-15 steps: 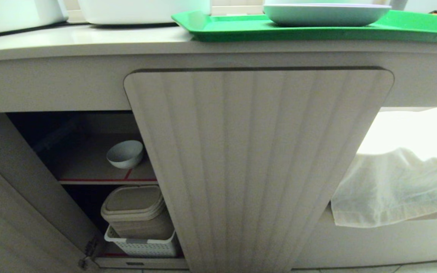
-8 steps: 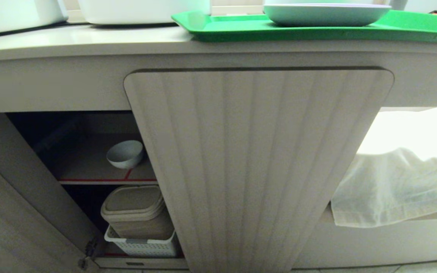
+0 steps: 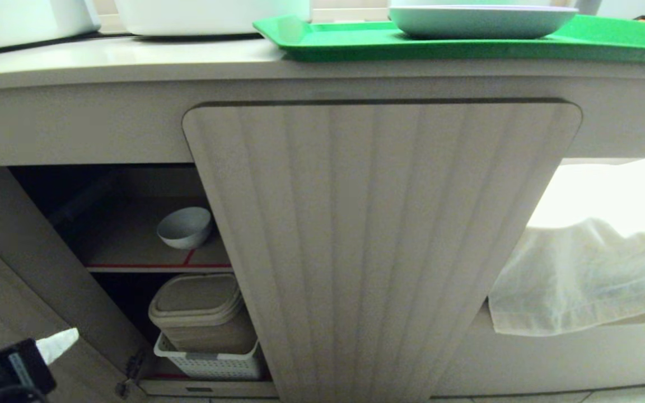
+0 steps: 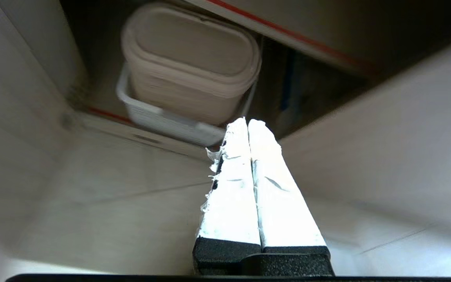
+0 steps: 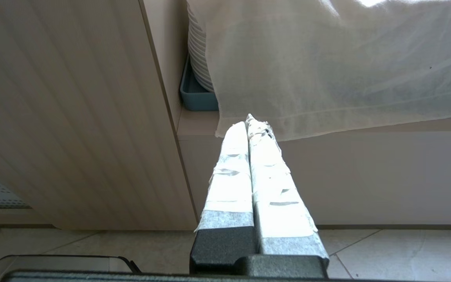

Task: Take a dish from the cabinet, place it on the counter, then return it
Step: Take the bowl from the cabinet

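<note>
The bowl (image 3: 185,226) is seen upright on the upper shelf of the open cabinet (image 3: 132,246), small, white and glossy. The left gripper (image 3: 56,344), absent a second ago, has come into the lower left corner of the head view, its taped fingers pressed together and empty. The reach is judged as only beginning. The right gripper (image 5: 251,131) is parked, closed, near a cloth (image 5: 327,70).
</note>
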Robot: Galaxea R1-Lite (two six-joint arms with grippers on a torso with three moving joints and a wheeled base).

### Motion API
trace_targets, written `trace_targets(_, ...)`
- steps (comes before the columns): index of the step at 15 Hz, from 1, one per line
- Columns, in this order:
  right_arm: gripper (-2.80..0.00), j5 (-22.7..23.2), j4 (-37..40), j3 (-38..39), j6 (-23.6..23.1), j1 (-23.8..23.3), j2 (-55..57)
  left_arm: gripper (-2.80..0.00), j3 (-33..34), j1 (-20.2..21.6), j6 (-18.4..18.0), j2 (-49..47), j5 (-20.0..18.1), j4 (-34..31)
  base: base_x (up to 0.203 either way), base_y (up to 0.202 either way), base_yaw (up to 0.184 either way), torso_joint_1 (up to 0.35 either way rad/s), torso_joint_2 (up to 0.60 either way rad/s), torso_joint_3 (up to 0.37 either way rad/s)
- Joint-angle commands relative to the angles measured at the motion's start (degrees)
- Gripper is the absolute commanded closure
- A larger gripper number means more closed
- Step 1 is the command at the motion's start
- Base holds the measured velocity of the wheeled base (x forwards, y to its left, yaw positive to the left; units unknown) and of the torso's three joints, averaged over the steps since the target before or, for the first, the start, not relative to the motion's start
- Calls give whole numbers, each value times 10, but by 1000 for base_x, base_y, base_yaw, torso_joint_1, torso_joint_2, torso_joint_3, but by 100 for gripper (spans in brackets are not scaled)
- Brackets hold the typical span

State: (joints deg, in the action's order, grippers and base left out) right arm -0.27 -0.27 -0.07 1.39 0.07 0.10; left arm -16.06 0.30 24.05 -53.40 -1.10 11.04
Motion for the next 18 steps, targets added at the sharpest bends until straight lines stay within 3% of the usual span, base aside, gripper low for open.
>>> trace_targets(1, 0, 0, 0, 0, 0, 0, 0, 0, 16, 5, 51, -104, 1, 61, 0, 0, 0, 0, 0, 0)
trace_targets(3, 0, 0, 0, 0, 0, 0, 0, 0, 15, 18, 76, -171, 1, 112, 0, 0, 0, 0, 0, 0)
trace_targets(6, 0, 0, -1, 1, 0, 0, 0, 0, 15, 26, 86, -264, 1, 207, 0, 0, 0, 0, 0, 0)
trace_targets(12, 0, 0, -1, 0, 0, 0, 0, 0, -7, 30, 16, -412, -5, 395, 0, 0, 0, 0, 0, 0)
trace_targets(16, 0, 0, 0, 0, 0, 0, 0, 0, -38, 45, 0, -433, -9, 409, 0, 0, 0, 0, 0, 0)
trace_targets(18, 0, 0, 0, 0, 0, 0, 0, 0, -58, 59, -30, -442, -41, 409, 0, 0, 0, 0, 0, 0)
